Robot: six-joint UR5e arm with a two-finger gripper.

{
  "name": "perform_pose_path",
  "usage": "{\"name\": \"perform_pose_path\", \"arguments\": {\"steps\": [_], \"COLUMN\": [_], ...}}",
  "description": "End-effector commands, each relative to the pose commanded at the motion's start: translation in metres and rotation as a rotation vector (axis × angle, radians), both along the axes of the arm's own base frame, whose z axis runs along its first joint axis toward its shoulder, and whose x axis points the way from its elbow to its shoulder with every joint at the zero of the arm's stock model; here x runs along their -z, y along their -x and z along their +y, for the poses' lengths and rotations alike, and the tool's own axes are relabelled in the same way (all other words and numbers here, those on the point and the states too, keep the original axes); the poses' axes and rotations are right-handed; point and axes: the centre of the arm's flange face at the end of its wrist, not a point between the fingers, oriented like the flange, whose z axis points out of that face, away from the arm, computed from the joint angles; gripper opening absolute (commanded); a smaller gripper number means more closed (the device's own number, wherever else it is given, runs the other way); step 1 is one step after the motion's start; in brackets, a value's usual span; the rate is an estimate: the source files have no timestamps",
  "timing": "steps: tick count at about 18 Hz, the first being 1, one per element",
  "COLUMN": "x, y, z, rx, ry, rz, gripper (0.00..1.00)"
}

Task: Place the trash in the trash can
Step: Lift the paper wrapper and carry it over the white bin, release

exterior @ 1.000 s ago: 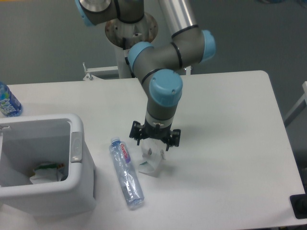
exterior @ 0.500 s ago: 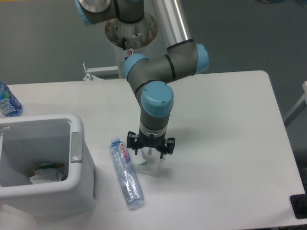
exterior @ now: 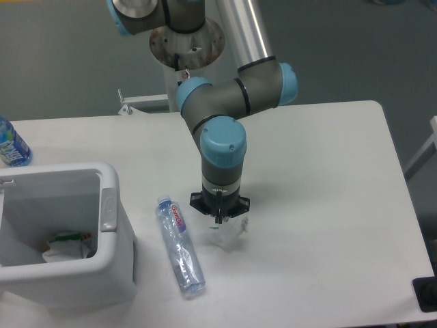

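Observation:
A crumpled clear plastic bag (exterior: 230,234) lies on the table just under my gripper (exterior: 220,219). The fingers have come together on the bag's top edge, so the gripper is shut on it. To its left a clear plastic bottle (exterior: 180,247) with a red-and-white label lies flat, cap end pointing away. At the left edge stands the white trash can (exterior: 109,212), its grey tab facing the bottle. Some crumpled paper (exterior: 65,247) sits inside it.
A blue-labelled water bottle (exterior: 11,143) stands at the far left behind the bin. The arm's base (exterior: 186,41) rises at the table's back edge. A dark object (exterior: 427,294) shows at the right front corner.
The gripper came down a little toward the bag, then its spread fingers closed on it. The bag now looks more squashed and sits slightly to the right.

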Motion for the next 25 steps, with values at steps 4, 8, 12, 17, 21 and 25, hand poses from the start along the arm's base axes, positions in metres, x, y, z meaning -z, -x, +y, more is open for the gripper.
{"name": "perform_pose_path", "arguments": {"steps": [4,8,12,17,21,25], "x": [-0.089,-0.171,-0.219,-0.276,-0.288,-0.292], "y": [0.032,0.066,0.063,-0.002,-0.080,-0.146], "z": [-0.020,-0.025,-0.010,-0.004,0.027,0.054], "rx": [-0.070,-0.266,-0.392,-0.414,-0.327,-0.213], "ry": [-0.162,-0.411,-0.545,-0.639,-0.654,-0.654], "rz": [0.074,0.026,-0.005,-0.018,-0.069,-0.104], "gripper": [0.00,0.00,0.00,0.00,0.00,0.00]}}
